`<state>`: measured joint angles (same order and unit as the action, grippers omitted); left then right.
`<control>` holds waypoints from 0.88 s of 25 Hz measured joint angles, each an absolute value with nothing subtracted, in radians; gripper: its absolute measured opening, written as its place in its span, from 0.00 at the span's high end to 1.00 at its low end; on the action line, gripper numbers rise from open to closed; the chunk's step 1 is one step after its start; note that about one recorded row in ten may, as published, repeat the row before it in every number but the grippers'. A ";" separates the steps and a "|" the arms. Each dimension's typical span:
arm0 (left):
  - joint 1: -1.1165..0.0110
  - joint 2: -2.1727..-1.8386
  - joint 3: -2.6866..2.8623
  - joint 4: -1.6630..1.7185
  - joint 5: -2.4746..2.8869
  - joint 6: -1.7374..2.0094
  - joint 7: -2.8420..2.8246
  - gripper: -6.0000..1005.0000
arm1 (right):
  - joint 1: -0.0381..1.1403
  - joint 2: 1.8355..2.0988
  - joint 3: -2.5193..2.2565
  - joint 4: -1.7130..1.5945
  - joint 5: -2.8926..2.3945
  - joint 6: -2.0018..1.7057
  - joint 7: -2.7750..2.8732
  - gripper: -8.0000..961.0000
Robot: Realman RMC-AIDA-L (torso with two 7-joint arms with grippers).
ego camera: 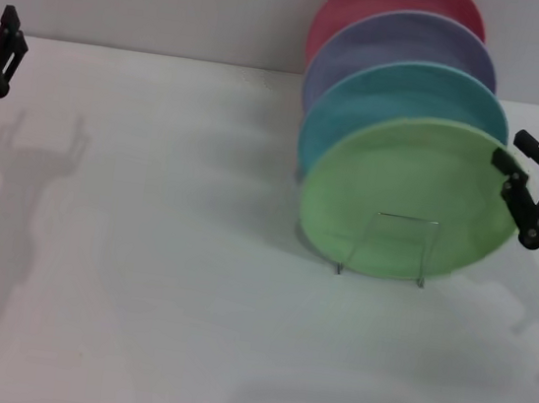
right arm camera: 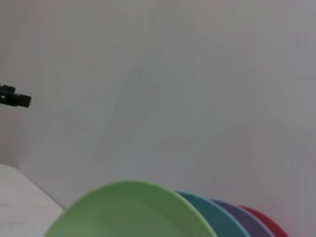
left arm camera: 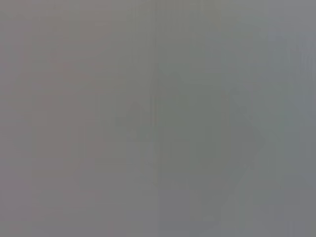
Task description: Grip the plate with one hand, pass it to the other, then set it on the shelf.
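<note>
Green plate (ego camera: 411, 198) stands front-most in the rack (ego camera: 388, 245), leaning on the other plates. Right gripper (ego camera: 515, 192) sits spread at its rim, maybe touching. Left gripper (ego camera: 1, 52) is far off, fingers unclear.

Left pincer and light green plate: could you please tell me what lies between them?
Only bare white table, per the head view, separates the left pincer from the light green plate.

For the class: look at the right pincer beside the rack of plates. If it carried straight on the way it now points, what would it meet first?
Most likely the light green plate: the right pincer points at its near edge, apparently at its rim, though depth is unclear.
</note>
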<state>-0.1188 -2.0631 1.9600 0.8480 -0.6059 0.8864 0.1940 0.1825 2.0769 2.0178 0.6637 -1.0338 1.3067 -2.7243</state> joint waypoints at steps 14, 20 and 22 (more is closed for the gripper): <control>-0.114 -2.063 1.972 0.847 -0.606 0.886 0.193 0.21 | 0.173 2.079 2.036 0.658 -1.046 1.415 -2.719 0.55; -0.114 -2.063 1.970 0.846 -0.606 0.886 0.193 0.21 | 0.138 2.087 2.083 0.653 -0.966 1.492 -2.719 0.20; -0.115 -2.065 1.967 0.841 -0.606 0.891 0.194 0.21 | 0.118 2.091 2.095 0.611 -0.842 1.525 -2.742 0.18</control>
<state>-0.1147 -2.0646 1.9675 0.8408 -0.6059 0.8906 0.1943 0.1184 2.0912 2.0954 0.6114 -0.8422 1.5246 -2.7424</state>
